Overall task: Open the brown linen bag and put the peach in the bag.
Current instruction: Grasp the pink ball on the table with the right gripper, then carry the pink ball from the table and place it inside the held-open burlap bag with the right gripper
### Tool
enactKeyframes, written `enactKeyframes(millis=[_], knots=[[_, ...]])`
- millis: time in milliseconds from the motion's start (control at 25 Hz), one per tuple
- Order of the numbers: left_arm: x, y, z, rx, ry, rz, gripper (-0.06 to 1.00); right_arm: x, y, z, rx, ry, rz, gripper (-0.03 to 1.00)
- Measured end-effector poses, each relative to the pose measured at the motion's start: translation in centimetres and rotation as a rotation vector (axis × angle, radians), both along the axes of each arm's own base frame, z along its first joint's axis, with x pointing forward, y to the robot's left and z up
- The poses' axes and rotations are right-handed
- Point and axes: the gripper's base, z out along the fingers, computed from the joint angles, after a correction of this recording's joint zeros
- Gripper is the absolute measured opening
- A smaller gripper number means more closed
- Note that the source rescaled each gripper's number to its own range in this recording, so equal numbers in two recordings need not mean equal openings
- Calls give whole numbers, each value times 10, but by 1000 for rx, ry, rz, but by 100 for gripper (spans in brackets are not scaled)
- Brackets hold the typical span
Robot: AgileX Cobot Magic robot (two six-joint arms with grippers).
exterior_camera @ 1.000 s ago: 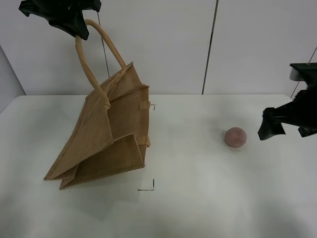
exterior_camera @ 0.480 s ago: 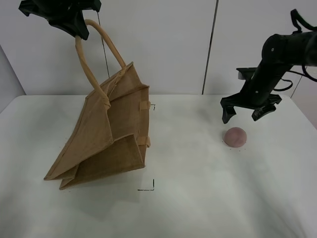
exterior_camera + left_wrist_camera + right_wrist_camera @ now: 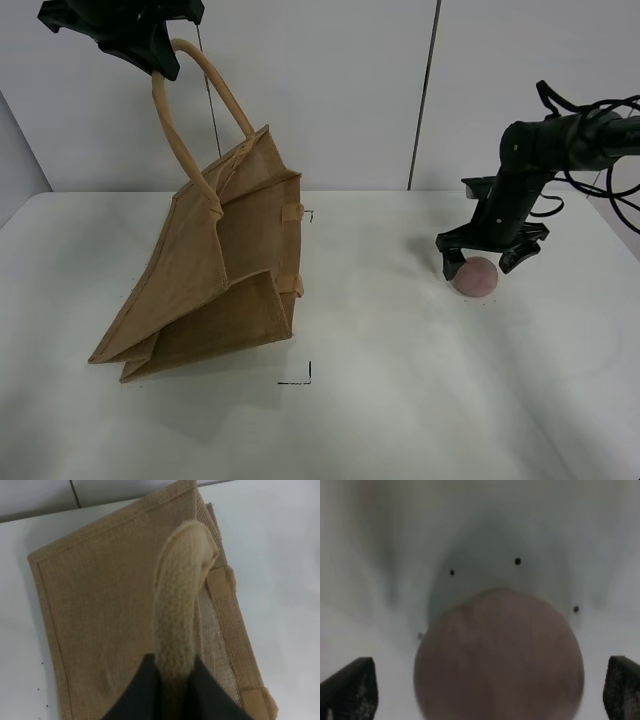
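Right claw [image 3: 480,266] dipped over peach [image 3: 477,279], wide open astride it — left claw [image 3: 158,62] clamps bag handle [image 3: 178,150] high

Peach [image 3: 499,655]: blurred, underside cut by frame edge. Left gripper [image 3: 172,692]: body cut off, only fingers flanking handle [image 3: 181,605] shown. Brown linen bag [image 3: 215,280]: interior hidden in all views.

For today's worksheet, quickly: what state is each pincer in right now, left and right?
Left pincer: shut on the handle of the brown linen bag.
Right pincer: open, straddling the peach.
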Motion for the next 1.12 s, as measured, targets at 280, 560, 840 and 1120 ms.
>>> enactKeyframes(millis=[280,560,840,1120], knots=[[0,0,0,0,0,0,0,4,0,-19,-1,4,-22,97],[0,0,0,0,0,0,0,6,0,-15,1,-13,-33,8],[-1,0,1,-1,-2,0,0,12,5,40,59,-121,-9,0],[-8,2,11,-3,-29,-5,0,13,39,141,363,-279,108,0]])
